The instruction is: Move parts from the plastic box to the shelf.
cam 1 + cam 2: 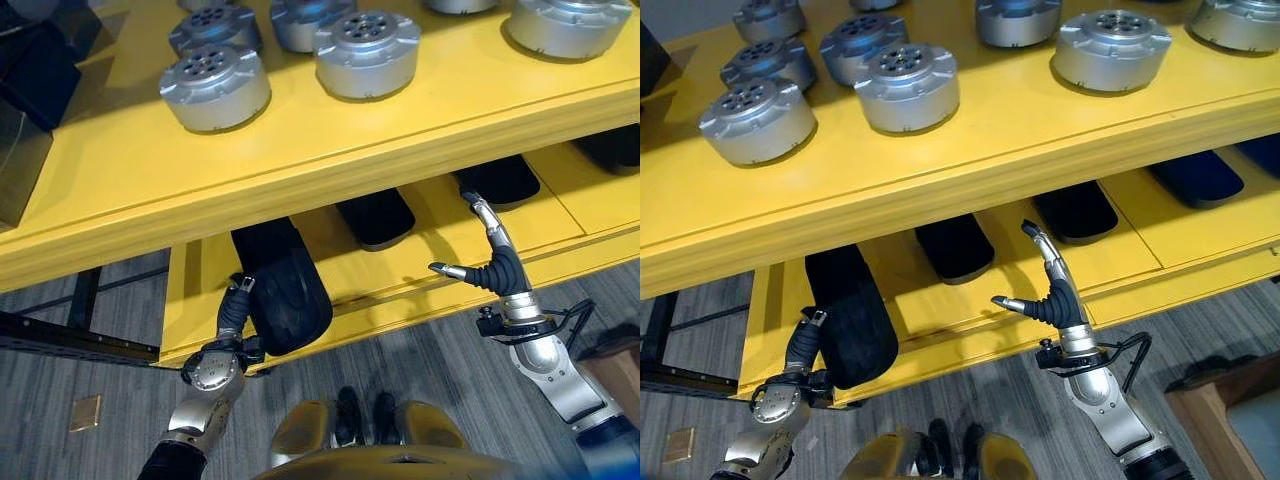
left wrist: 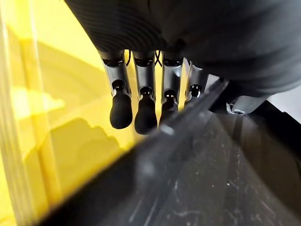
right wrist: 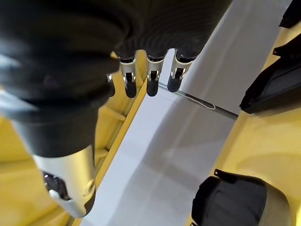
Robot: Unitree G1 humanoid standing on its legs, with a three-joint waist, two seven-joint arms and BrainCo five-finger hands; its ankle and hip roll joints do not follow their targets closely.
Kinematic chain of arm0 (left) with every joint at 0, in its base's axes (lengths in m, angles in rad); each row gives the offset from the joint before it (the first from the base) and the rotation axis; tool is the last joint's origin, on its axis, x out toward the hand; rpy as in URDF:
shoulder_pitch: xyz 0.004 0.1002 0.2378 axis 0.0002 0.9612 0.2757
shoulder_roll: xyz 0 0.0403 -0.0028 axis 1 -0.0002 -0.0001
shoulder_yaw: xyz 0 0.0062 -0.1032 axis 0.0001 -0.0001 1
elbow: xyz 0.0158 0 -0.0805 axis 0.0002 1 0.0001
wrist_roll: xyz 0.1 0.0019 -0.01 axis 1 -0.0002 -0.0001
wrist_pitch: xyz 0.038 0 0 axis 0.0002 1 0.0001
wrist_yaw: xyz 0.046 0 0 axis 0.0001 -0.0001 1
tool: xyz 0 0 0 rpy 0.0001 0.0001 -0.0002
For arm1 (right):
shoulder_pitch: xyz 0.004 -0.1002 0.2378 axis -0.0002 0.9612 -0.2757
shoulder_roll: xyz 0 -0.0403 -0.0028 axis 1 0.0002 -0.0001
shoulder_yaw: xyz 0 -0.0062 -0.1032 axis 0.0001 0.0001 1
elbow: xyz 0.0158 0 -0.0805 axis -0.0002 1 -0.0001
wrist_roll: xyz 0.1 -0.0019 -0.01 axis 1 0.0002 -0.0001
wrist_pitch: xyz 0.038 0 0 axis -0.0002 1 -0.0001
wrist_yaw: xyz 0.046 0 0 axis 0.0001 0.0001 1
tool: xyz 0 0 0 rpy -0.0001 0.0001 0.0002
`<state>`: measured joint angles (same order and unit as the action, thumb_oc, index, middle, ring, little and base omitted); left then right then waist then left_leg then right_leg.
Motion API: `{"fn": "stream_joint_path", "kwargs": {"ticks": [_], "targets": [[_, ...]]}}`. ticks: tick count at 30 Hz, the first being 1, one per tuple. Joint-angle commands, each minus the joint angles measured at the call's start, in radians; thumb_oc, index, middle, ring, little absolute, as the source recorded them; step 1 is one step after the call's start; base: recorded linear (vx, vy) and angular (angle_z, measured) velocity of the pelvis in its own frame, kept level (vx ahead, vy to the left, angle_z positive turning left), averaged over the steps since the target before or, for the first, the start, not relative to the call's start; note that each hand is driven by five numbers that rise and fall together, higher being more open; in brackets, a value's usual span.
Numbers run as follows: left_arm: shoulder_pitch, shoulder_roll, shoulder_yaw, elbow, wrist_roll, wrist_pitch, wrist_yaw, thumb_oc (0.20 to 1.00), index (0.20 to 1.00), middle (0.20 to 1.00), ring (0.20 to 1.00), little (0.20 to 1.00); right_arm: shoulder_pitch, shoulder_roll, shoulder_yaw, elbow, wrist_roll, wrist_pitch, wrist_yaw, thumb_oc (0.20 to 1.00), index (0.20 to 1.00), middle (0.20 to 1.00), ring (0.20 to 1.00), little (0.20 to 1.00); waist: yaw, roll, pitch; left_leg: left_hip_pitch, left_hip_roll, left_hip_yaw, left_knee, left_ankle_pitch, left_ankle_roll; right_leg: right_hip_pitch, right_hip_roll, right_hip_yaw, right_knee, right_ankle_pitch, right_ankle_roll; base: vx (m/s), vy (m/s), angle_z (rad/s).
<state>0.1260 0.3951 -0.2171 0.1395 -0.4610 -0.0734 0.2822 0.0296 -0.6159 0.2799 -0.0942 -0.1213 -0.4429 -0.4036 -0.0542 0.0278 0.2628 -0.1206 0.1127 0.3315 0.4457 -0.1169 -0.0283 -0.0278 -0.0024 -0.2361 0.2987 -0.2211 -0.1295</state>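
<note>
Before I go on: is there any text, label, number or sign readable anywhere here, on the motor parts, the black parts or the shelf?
None can be read.
Round silver parts on the upper yellow shelf: bolt holes on their tops, no lettering to make out.
Black parts on the lower shelf: plain dark surfaces.
Black part at the left hand: no label visible.
Right hand: no marking visible.

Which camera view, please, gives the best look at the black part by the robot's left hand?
The right eye view: the black part shows whole beside the left hand. The left eye view crops it under the yellow shelf; the left wrist view shows just its blurred dark edge and scratched surface.
</note>
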Motion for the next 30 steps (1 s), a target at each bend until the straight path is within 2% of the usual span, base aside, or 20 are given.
{"fn": "stream_joint_path", "kwargs": {"ticks": [1, 3, 6, 9, 12, 17, 18, 19, 20, 25, 30], "targets": [[-0.043, 0.024, 0.016, -0.083, -0.02, -0.048, 0.012, 0.2, 0.2, 0.2, 0.2, 0.2, -0.012, -0.045, -0.036, -0.072, 0.033, -0.007, -0.008, 1.0, 1.0, 1.0, 1.0, 1.0, 0.011, -0.021, -0.016, 0.061, 0.052, -0.039, -0.064, 0.146, -0.031, 0.021, -0.086, -0.084, -0.085, 0.11, 0.138, -0.02, 0.162, -0.12], [-0.02, 0.025, 0.022, -0.087, -0.049, -0.06, 0.016, 0.2, 0.2, 0.2, 0.2, 0.2, -0.007, -0.066, -0.041, -0.078, 0.042, 0.012, -0.027, 1.0, 1.0, 1.0, 1.0, 1.0, 0.007, -0.024, -0.028, 0.069, 0.104, -0.11, -0.114, 0.224, -0.055, 0.005, -0.09, -0.054, -0.077, 0.104, 0.132, 0.0, 0.265, -0.33], [0.0, 0.021, 0.029, -0.082, -0.073, -0.093, 0.03, 0.2, 0.2, 0.2, 0.2, 0.2, 0.014, -0.095, -0.065, -0.111, 0.046, 0.013, -0.033, 1.0, 1.0, 1.0, 1.0, 1.0, -0.012, -0.013, -0.04, 0.083, 0.184, -0.148, -0.196, 0.322, -0.077, -0.025, -0.109, -0.025, -0.047, 0.087, 0.129, 0.01, 0.362, -0.5], [0.006, 0.016, 0.028, -0.067, -0.081, -0.123, 0.047, 0.2, 0.2, 0.2, 0.2, 0.2, 0.065, -0.121, -0.121, -0.144, 0.124, 0.002, 0.008, 1.0, 1.0, 1.0, 1.0, 1.0, -0.039, 0.001, -0.044, 0.108, 0.2, -0.154, -0.223, 0.308, -0.082, -0.071, -0.145, -0.006, 0.036, 0.045, 0.13, -0.03, 0.35, -0.31], [-0.011, 0.022, 0.028, -0.06, -0.068, -0.122, 0.046, 0.2, 0.2, 0.2, 0.2, 0.2, 0.079, -0.126, -0.154, -0.149, 0.112, 0.009, 0.041, 1.0, 1.0, 1.0, 1.0, 1.0, -0.051, 0.01, -0.034, 0.071, 0.193, -0.149, -0.173, 0.304, -0.085, -0.087, -0.141, 0.004, 0.065, 0.028, 0.116, -0.09, 0.23, -0.34], [-0.038, 0.015, 0.01, -0.048, -0.07, -0.112, 0.054, 0.2, 0.2, 0.2, 0.2, 0.2, 0.085, -0.117, -0.17, -0.135, 0.127, 0.021, 0.023, 1.0, 1.0, 1.0, 1.0, 1.0, -0.059, 0.018, -0.012, 0.056, 0.141, -0.135, -0.164, 0.248, -0.072, -0.085, -0.156, 0.015, 0.061, 0.043, 0.135, -0.07, 0.169, 0.26], [-0.041, 0.007, 0.004, -0.048, -0.07, -0.12, 0.047, 0.2, 0.2, 0.2, 0.2, 0.2, 0.089, -0.11, -0.186, -0.133, 0.157, 0.039, 0.024, 1.0, 1.0, 1.0, 1.0, 1.0, -0.059, 0.025, -0.009, 0.065, 0.118, -0.131, -0.193, 0.226, -0.067, -0.09, -0.158, 0.021, 0.045, 0.06, 0.146, -0.14, 0.211, 0.68], [-0.036, 0.0, 0.0, -0.058, -0.061, -0.134, 0.043, 0.2, 0.2, 0.2, 0.2, 0.2, 0.088, -0.099, -0.192, -0.126, 0.243, 0.079, 0.063, 1.0, 1.0, 1.0, 1.0, 1.0, -0.053, 0.025, -0.001, 0.072, 0.097, -0.132, -0.212, 0.202, -0.064, -0.092, -0.162, 0.021, 0.039, 0.068, 0.156, -0.13, 0.16, 0.62], [-0.037, 0.0, -0.001, -0.058, -0.06, -0.138, 0.043, 0.2, 0.2, 0.2, 0.2, 0.2, 0.087, -0.097, -0.192, -0.126, 0.25, 0.08, 0.068, 1.0, 1.0, 1.0, 1.0, 1.0, -0.053, 0.024, 0.0, 0.072, 0.096, -0.133, -0.213, 0.198, -0.063, -0.093, -0.162, 0.021, 0.04, 0.068, 0.157, -0.1, 0.059, 0.3], [-0.045, -0.004, -0.01, -0.096, -0.067, -0.148, 0.08, 0.2, 0.2, 0.2, 0.2, 0.2, 0.094, -0.078, -0.194, -0.169, 0.207, 0.05, 0.076, 1.0, 1.0, 1.0, 1.0, 1.0, -0.043, 0.013, 0.017, 0.062, 0.081, -0.131, -0.216, 0.172, -0.056, -0.094, -0.162, 0.01, 0.036, 0.074, 0.164, -0.07, -0.017, 0.13], [-0.069, 0.002, -0.026, -0.101, -0.053, -0.144, 0.085, 0.2, 0.2, 0.2, 0.2, 0.2, 0.035, -0.093, -0.174, -0.184, 0.136, 0.007, 0.004, 1.0, 1.0, 1.0, 1.0, 1.0, -0.019, -0.003, 0.045, 0.037, 0.088, -0.127, -0.192, 0.165, -0.058, -0.094, -0.157, -0.014, 0.036, 0.08, 0.167, -0.09, -0.074, 0.01]]}}
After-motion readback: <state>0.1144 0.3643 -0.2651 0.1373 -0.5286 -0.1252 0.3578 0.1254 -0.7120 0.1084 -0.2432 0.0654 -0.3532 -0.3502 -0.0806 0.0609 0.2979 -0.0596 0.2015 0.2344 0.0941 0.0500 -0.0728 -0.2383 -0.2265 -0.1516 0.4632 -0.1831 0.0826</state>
